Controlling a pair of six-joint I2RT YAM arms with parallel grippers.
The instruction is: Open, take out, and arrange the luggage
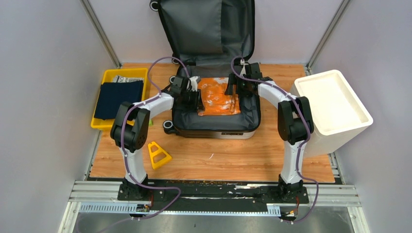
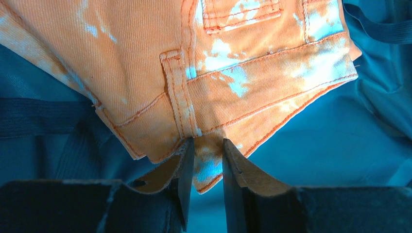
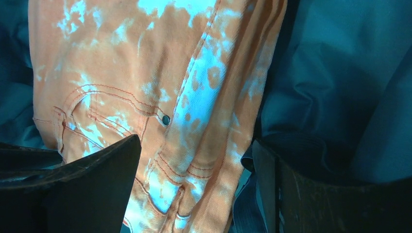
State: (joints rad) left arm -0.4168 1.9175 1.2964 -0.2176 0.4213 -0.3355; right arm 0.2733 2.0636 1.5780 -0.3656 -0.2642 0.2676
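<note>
Both white-and-black robot arms (image 1: 145, 109) reach far and bend inward, wrists pitched down. The left black two-finger gripper (image 2: 208, 145) shows a narrow slit between its fingers; the right black two-finger gripper (image 3: 194, 143) is spread wide.

**Open luggage mid-table, a container on either side**

The luggage (image 1: 214, 130) lies open at the middle of the table (image 1: 218, 160), its lid (image 1: 206, 29) standing up at the far side. Folded trousers (image 1: 218, 99) lie inside its base. The left claw (image 1: 194, 94) sits at the trousers' left edge, its fingers straddling the hem, and the right claw (image 1: 233, 87) hangs over their right side. Left of the luggage sits a tray (image 1: 124, 73) with a folded cloth (image 1: 119, 99) in it. To the right stands a bin (image 1: 340, 131) at the table's edge. A small triangular frame (image 1: 158, 154) stands near-left of the luggage, in front of the tray.
</note>
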